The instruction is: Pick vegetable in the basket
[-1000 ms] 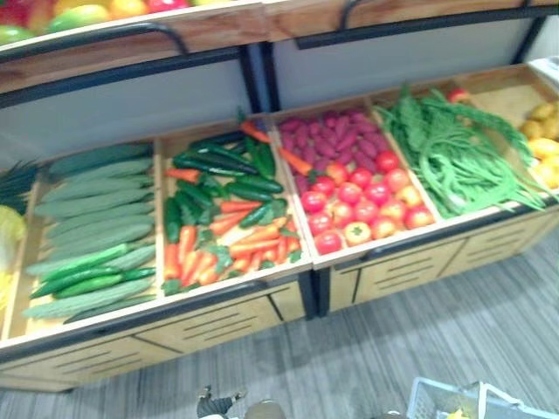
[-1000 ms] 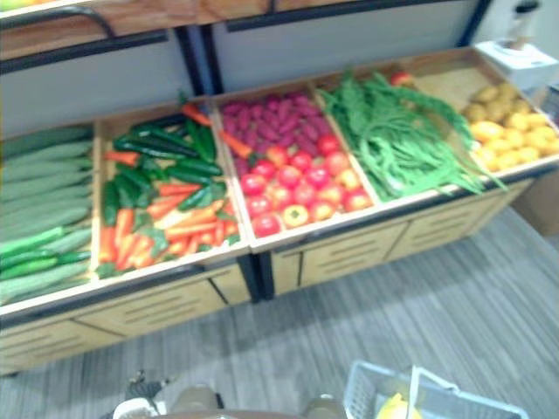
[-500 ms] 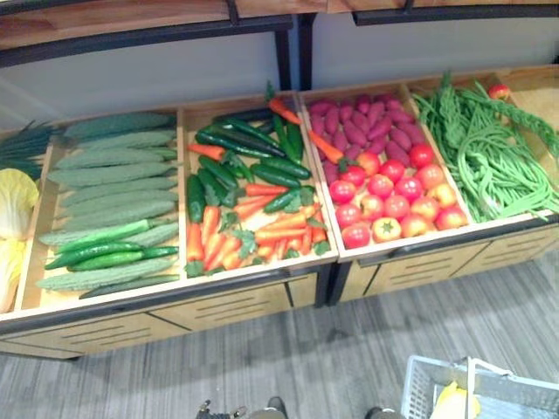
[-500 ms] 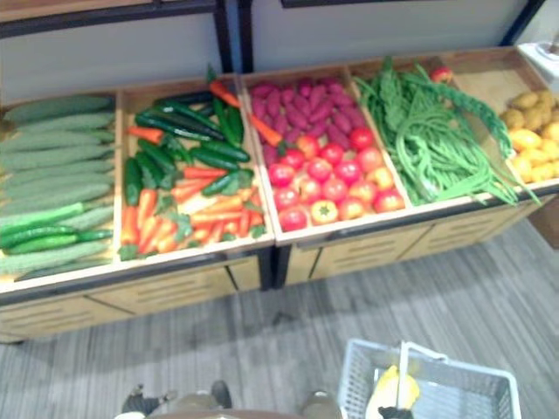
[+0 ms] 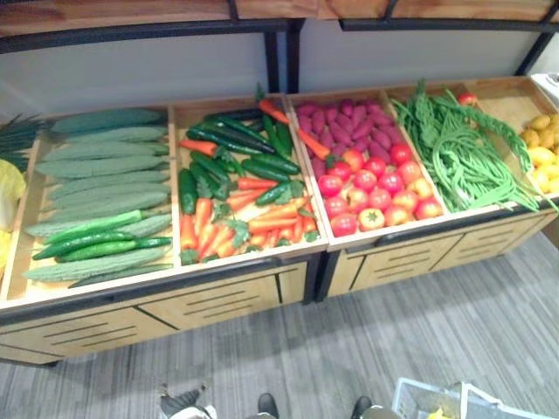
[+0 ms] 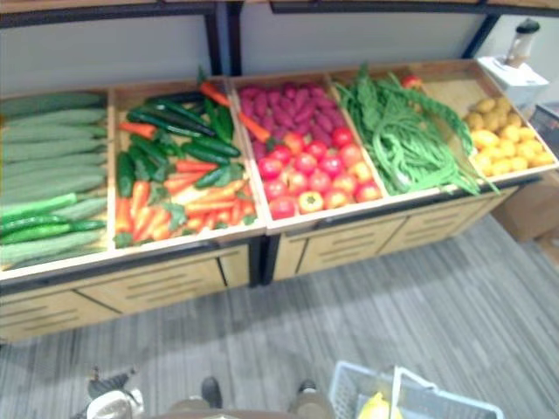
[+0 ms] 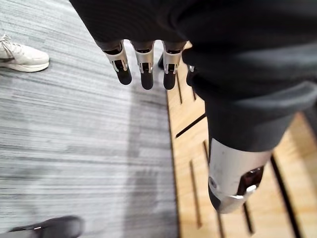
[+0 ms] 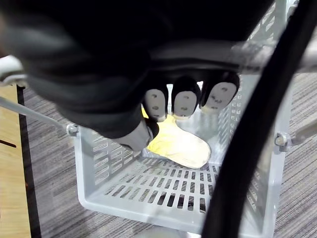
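Head views: a long wooden display stand [image 5: 218,301] holds at least six bins side by side. From the robot's left these contain pale-yellow cabbage and dark-green leaves; pale-green ridged gourds [image 5: 105,166]; orange carrots [image 5: 271,223] mixed with dark-green peppers [image 5: 218,140]; red tomatoes [image 5: 376,183] in front of purple sweet potatoes [image 5: 349,122]; green long beans [image 5: 463,157]; and yellow lumpy tubers [image 6: 502,140]. All of this produce lies in its bins, with no hand near it.

A white slotted plastic basket [image 6: 349,384] hangs low at the robot's right, over the grey striped floor and well apart from the bins.

Right wrist view: the right hand [image 8: 185,101] has its fingers curled round the basket's pale handle bar [image 8: 213,52]. One pale-yellow rounded item [image 8: 178,144] lies on the basket floor; what it is cannot be told.

Left wrist view: the left hand [image 7: 143,64] hangs beside the stand's slatted wooden front, fingers straight and relaxed, holding nothing. A person's white shoe [image 7: 22,57] stands on the floor beyond it.

Progress, as judged: the basket is carried and holds a single item, so the task is at an early stage. The free left hand has yet to be raised to a bin, close on a vegetable and bring it across to the basket.
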Robot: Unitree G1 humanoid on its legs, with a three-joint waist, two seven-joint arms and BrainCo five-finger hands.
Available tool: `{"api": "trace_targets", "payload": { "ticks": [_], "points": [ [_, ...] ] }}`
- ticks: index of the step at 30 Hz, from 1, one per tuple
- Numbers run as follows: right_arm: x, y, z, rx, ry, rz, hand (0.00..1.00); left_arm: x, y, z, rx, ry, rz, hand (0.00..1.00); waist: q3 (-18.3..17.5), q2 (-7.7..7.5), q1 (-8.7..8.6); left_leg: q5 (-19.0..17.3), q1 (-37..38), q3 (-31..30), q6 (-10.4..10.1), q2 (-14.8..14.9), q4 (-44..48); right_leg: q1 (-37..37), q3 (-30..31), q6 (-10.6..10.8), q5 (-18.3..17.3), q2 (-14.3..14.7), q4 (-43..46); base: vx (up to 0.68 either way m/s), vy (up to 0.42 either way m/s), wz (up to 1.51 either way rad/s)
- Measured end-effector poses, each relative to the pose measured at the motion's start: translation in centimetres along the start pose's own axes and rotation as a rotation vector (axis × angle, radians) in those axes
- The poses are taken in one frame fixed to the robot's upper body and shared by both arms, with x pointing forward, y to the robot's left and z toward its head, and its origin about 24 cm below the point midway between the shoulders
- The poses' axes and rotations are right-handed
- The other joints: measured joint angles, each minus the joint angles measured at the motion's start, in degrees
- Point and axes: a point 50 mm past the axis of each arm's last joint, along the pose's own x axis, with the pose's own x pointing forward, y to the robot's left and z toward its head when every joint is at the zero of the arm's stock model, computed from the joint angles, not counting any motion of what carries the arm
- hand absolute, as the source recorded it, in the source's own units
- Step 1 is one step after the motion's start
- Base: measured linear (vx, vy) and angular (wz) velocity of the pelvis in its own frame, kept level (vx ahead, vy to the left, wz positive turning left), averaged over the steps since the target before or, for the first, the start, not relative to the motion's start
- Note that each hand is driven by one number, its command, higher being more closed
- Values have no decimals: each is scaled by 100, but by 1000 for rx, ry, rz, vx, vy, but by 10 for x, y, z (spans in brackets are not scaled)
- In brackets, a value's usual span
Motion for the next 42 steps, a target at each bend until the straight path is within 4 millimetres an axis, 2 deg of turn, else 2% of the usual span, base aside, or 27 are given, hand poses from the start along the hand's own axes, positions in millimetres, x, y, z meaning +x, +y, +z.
{"api": "trace_targets", "payload": {
  "ticks": [2, 3, 7, 11, 13, 18, 20, 23, 26, 28, 34, 36, 42],
  "points": [
    [-1, -2, -8, -23, 14, -13, 100, -6, 8, 27, -66, -130, 80, 0, -158, 70, 3, 19, -78, -99, -22, 38, 0, 20, -10, -7, -1, 71, -88, 17, -46, 20],
    [-1, -3, -9, -32, 11, -14, 100, -7, 10, 34, -69, -168, 103, 0, -182, 94, 6, 22, -82, -101, -19, 48, 0, 23, -9, -31, 5, 108, -99, 51, -44, 7],
    [-2, -2, -6, -46, -20, -28, 100, -18, 21, 85, -85, -436, 227, 0, -296, 237, 2, 76, -76, -184, 18, 74, 8, 102, -45, -134, 80, 203, -123, 80, -44, 7],
    [-1, -3, -2, -46, -35, -30, 100, -39, 26, 140, -112, -725, 271, 0, -349, 270, 0, 78, -55, -222, 14, 117, 28, 189, -66, -158, 94, 278, -222, 54, -32, 5],
    [0, -5, -1, -53, -42, -32, 100, -43, 28, 154, -101, -812, 275, 0, -351, 273, -5, 75, -10, -216, 11, 124, 25, 238, -60, -160, 95, 295, -252, 29, -21, -2],
    [1, -11, 3, -49, -57, -38, 100, -46, 32, 179, 95, -1028, 229, 0, -365, 297, -36, 55, 26, -91, -16, 139, -1, 216, 67, -189, 128, 322, -312, -9, -3, -13],
    [2, -13, 4, -50, -59, -30, 100, -43, 35, 191, 258, -1146, 182, 0, -379, 319, -91, 41, 31, -42, -33, 144, -5, 194, 118, -186, 137, 336, -375, -27, 0, -13],
    [2, -16, 9, -59, -88, -22, 100, -31, 34, 201, 482, -1236, 118, 0, -387, 362, -136, 17, 22, 153, -65, 182, -4, 78, 334, -219, 207, 389, -427, -16, -1, -31],
    [3, -20, 17, -64, -125, -21, 100, -22, 25, 209, 615, -1255, 39, 0, -379, 410, -182, 11, -71, 334, -74, 216, 5, -105, 513, -230, 281, 437, -488, -16, -18, -35],
    [3, -22, 22, -65, -151, -23, 100, -19, 19, 215, 661, -1273, 3, 0, -347, 439, -176, 6, -104, 502, -82, 234, 26, -222, 688, -253, 352, 473, -497, 23, -22, -41],
    [4, -22, 40, -60, -212, -13, 100, -9, 7, 235, 772, -1287, -13, 0, -101, 475, -315, 7, -204, 726, -82, 241, 29, -511, 947, -267, 412, 509, -436, 15, -15, -23],
    [3, -20, 51, -59, -250, -9, 100, -7, 3, 248, 775, -1288, 2, 0, 45, 466, -329, 8, -294, 804, -82, 234, 29, -689, 1053, -273, 426, 506, -368, -10, -9, -24],
    [2, -16, 66, -62, -298, -4, 100, 0, -2, 263, 788, -1251, 33, 0, 251, 465, -343, 8, -373, 917, -82, 225, 30, -910, 1231, -277, 430, 517, -283, 9, -15, -15]
  ]
}}
